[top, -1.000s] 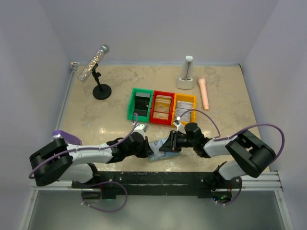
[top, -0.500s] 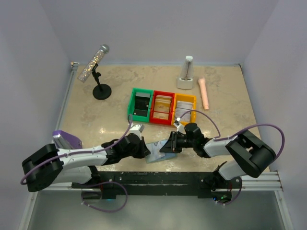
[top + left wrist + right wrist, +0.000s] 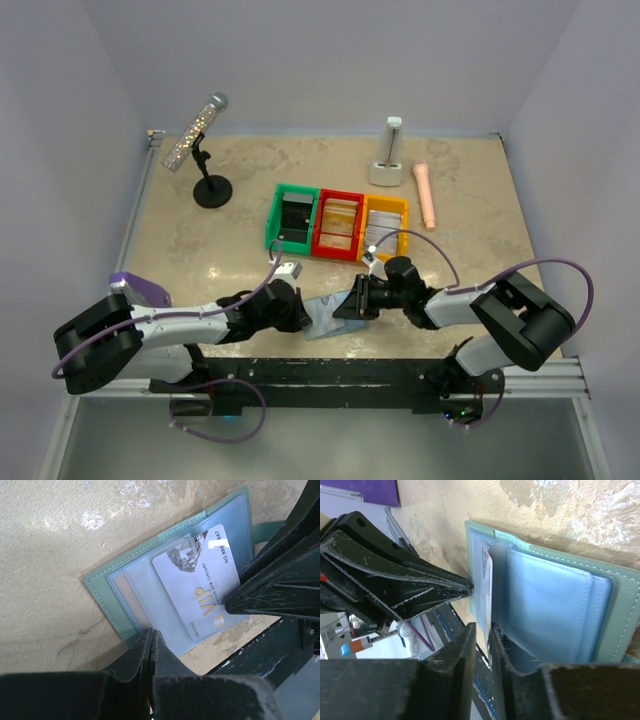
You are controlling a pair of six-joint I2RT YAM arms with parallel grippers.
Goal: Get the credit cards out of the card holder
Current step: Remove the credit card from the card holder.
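Marbled tabletop (image 3: 45, 555) bears the open card holder (image 3: 102, 590), its near edge pinched by the closed left gripper (image 3: 151, 635), while the right gripper (image 3: 483, 629) clamps the half-out card (image 3: 197, 587), whose length runs toward it.

Bright overhead light leaves white glare on the marbled surface (image 3: 55, 565). In the right wrist view the near gripper fingers blur softly.

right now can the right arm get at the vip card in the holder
Probably yes: the right gripper looks closed on the exposed edge of the VIP card, nothing lies between, and the shut left gripper pins the card holder.
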